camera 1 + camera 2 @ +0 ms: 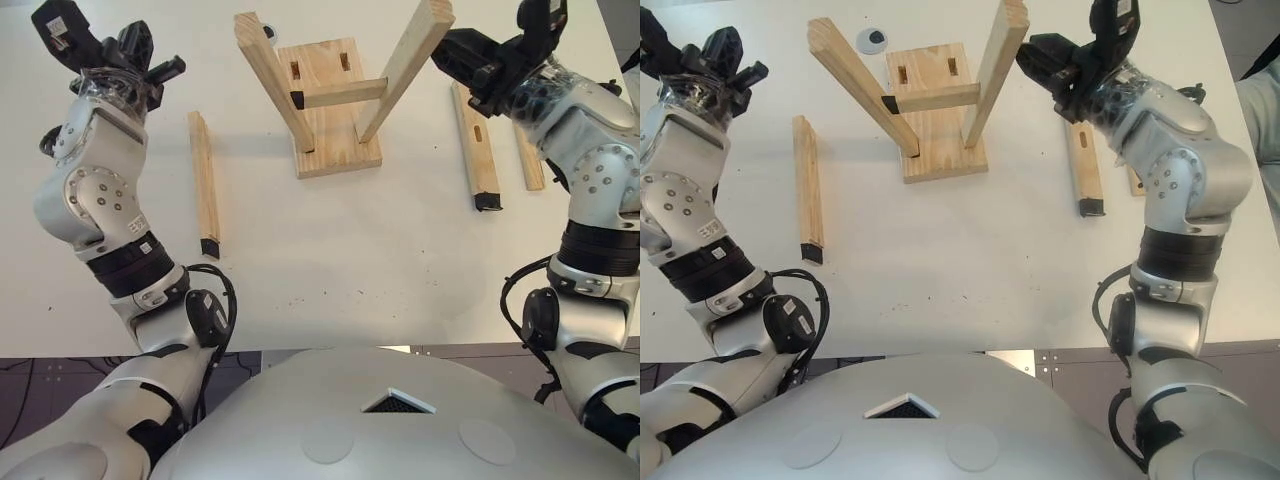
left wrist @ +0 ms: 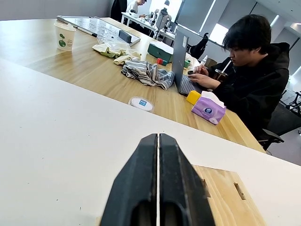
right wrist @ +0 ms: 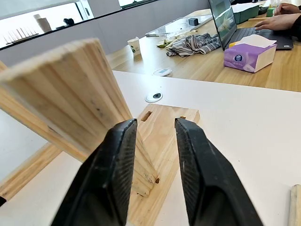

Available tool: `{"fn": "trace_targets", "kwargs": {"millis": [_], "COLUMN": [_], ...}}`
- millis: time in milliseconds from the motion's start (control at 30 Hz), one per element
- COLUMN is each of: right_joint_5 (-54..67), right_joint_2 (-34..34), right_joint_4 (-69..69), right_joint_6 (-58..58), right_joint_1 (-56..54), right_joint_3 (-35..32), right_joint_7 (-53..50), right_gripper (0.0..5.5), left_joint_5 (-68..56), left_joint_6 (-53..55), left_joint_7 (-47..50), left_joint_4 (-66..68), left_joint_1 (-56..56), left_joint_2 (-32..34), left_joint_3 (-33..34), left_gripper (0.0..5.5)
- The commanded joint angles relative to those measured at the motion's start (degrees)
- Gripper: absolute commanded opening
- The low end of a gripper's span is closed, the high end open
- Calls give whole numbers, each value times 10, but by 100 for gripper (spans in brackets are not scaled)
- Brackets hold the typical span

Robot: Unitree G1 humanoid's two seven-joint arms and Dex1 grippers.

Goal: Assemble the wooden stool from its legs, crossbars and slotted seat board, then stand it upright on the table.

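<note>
Two pale wooden pieces, the left leg (image 1: pixel 268 75) and the right leg (image 1: pixel 405 70), rise from the seat board (image 1: pixel 335 150), which lies flat at the far middle of the white tabletop (image 1: pixel 350 250). They splay apart upward, with a crossbar (image 1: pixel 345 94) running left from the right leg, not yet fitted into the left leg. A loose leg (image 1: pixel 204 180) lies left and a second loose leg (image 1: pixel 474 150) right, both pointing away from me, black tips nearest. My left hand (image 2: pixel 158 141) is clenched, empty; my right hand (image 3: pixel 156 123) is released beside the right leg's top.

White table (image 1: pixel 400 270) holds seat board (image 1: pixel 335 150), left leg (image 1: pixel 205 180), right leg (image 1: pixel 475 150)
</note>
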Motion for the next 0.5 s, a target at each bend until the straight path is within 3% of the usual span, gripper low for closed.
{"fn": "trace_targets", "kwargs": {"millis": [33, 133, 200, 333, 400, 500], "right_joint_5": [-16, -101, -143, -167, -167, -185], "right_joint_2": [-7, -29, -25, 11, 13, -2], "right_joint_4": [39, 20, 1, -99, -122, -115], "right_joint_6": [-21, -77, -102, -83, -68, -69], "right_joint_1": [-17, -4, -4, 1, 10, 22], "right_joint_3": [-26, 76, 134, 262, 278, 276], "right_joint_7": [-24, -6, -1, 28, 39, 52], "right_gripper": [57, 5, 2, 2, 2, 2], "left_joint_5": [78, 129, 151, 152, 152, 171], "left_joint_6": [-27, -8, 3, 48, 59, 59], "left_joint_7": [-53, -63, -62, -69, -70, -73], "left_joint_4": [-16, -39, -59, -106, -110, -90], "left_joint_1": [84, 95, 72, -4, -15, -9], "left_joint_2": [79, 104, 93, 5, -20, -6], "left_joint_3": [-116, -218, -280, -415, -428, -405], "left_gripper": [0, 0, 0, 0, 0, 0]}}
